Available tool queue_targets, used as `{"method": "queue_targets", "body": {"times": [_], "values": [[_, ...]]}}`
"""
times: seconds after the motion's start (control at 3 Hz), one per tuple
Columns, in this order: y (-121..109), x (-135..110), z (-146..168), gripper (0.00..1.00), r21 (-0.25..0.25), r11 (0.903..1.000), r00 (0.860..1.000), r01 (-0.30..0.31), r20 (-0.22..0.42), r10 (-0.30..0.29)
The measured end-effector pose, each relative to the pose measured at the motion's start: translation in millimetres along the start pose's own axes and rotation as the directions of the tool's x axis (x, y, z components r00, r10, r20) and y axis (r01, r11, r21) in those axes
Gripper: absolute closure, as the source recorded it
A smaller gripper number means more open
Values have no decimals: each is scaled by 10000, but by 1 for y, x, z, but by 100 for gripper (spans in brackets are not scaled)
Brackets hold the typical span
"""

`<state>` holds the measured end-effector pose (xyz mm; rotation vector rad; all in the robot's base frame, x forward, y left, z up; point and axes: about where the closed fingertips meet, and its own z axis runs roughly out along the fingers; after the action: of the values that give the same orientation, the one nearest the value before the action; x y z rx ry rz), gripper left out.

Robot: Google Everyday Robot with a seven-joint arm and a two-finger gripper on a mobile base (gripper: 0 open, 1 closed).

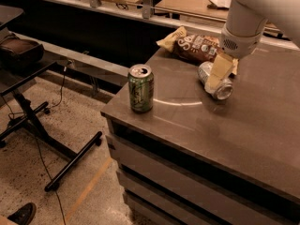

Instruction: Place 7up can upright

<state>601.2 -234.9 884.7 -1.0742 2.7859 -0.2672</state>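
Note:
The 7up can (224, 91), silver-grey, lies on its side on the grey counter (187, 121), its rim end facing front right. My gripper (217, 73) hangs down from the white arm and sits right over the can's middle, covering part of its body. It looks to be touching or almost touching the can.
A darker green patterned can (141, 89) stands upright near the counter's front left corner. A brown chip bag (192, 46) lies just behind the 7up can. The counter's left edge drops to the floor, where a black stand (70, 165) rests.

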Motion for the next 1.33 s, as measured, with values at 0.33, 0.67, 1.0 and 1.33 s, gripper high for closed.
{"method": "queue_targets", "body": {"times": [0.33, 0.67, 1.0, 1.33], "values": [[6, -6, 13, 0, -11, 9979, 9979, -655, -22, 655], [9, -10, 21, 0, -31, 9942, 9942, -1074, -61, 1074], [10, -16, 25, 0, -53, 9893, 9893, -1458, -100, 1458], [11, -18, 28, 0, -56, 9849, 9848, -1730, -137, 1730]]}}
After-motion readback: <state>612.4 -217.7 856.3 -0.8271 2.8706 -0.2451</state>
